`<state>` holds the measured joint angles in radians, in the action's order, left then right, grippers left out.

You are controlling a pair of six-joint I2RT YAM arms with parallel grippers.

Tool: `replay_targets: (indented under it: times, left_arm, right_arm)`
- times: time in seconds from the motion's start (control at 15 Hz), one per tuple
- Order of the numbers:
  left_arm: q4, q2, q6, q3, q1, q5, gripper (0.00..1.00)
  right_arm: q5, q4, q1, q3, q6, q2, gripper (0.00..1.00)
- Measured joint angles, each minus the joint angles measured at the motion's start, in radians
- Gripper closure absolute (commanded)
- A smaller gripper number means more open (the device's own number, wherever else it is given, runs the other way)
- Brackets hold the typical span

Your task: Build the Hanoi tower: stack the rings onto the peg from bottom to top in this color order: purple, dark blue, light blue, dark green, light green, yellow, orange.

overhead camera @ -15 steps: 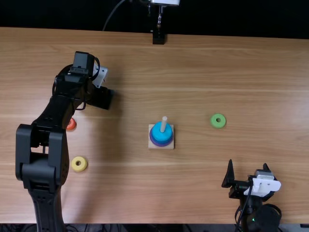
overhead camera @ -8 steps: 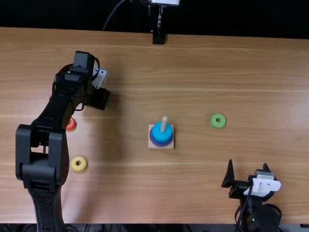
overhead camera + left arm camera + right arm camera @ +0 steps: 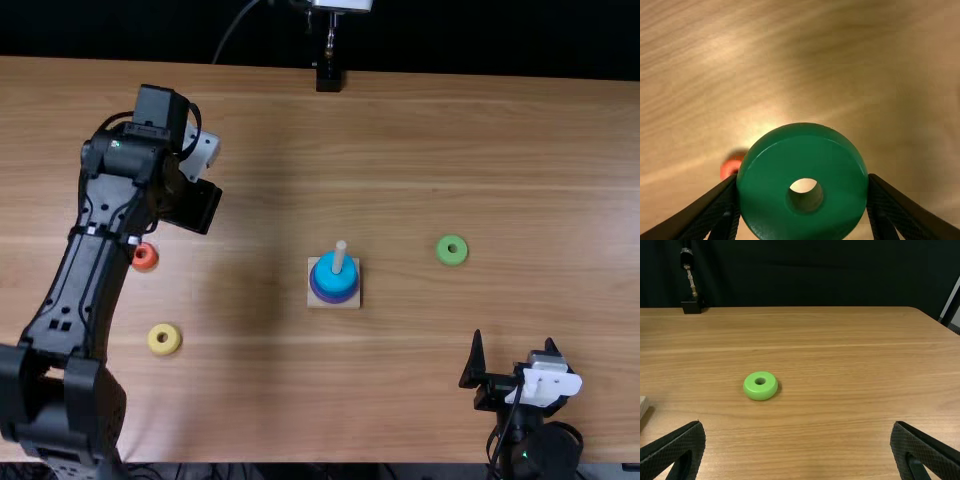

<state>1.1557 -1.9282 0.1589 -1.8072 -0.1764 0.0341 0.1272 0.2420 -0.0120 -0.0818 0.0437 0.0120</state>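
Note:
At the upper left of the top view is my left gripper (image 3: 200,206), left of and beyond the pegged base (image 3: 314,300). In the left wrist view my left gripper (image 3: 802,187) is shut on the dark green ring (image 3: 762,200), above the table. The peg (image 3: 340,258) rises through a light blue ring (image 3: 328,282) on wider rings, purple (image 3: 333,300) lowest. A light green ring (image 3: 452,250) lies right of the base, yellow (image 3: 164,339) and orange (image 3: 145,257) rings left of it. My right gripper (image 3: 514,350) stands open at the lower right; the right wrist view shows my right gripper (image 3: 797,440) empty.
The left arm spans the table's left side, passing close to the orange ring. A black stand (image 3: 328,78) is at the far table edge. The wooden table (image 3: 420,380) extends between the base and the right arm.
The left arm has swung left, its gripper shifting slightly left and uncovering more of the orange ring. The right arm and the stacked rings have not moved.

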Motion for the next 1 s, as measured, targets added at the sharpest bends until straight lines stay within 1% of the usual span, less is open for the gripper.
replay_targets:
  times: [0.07, 0.13, 0.2, 0.33, 0.4, 0.53, 0.67, 0.8, 1.0]
  left_arm:
    - [0.016, 0.023, -0.001, 0.000, -0.035, 0.000, 1.00]
    - [0.020, 0.045, -0.006, 0.000, -0.091, 0.001, 1.00]
    - [0.019, 0.061, -0.023, 0.000, -0.134, 0.003, 1.00]
    - [0.019, 0.088, -0.092, -0.001, -0.227, 0.008, 1.00]
    - [0.018, 0.093, -0.123, -0.010, -0.261, 0.008, 1.00]
    - [0.009, 0.097, -0.175, -0.023, -0.313, 0.015, 1.00]
    - [0.009, 0.097, -0.216, -0.064, -0.342, 0.019, 1.00]
    - [0.003, 0.098, -0.240, -0.096, -0.361, 0.021, 1.00]
    - [0.004, 0.098, -0.251, -0.112, -0.394, 0.022, 1.00]
  right_arm:
    - [0.000, 0.000, 0.000, 0.000, 0.000, 0.000, 0.00]
    - [0.000, 0.000, 0.000, 0.000, 0.000, 0.000, 0.00]
    - [0.000, -0.001, 0.000, 0.000, 0.000, 0.000, 0.00]
    - [0.000, -0.001, 0.000, 0.000, 0.000, 0.000, 0.00]
    - [0.000, 0.000, 0.000, 0.000, 0.000, 0.000, 0.00]
    - [0.000, 0.000, 0.000, 0.000, 0.000, 0.000, 0.00]
    - [0.000, 0.000, 0.000, 0.000, 0.000, 0.000, 0.00]
    - [0.000, 0.000, 0.000, 0.000, 0.000, 0.000, 0.00]
    - [0.000, 0.000, 0.000, 0.000, 0.000, 0.000, 0.00]
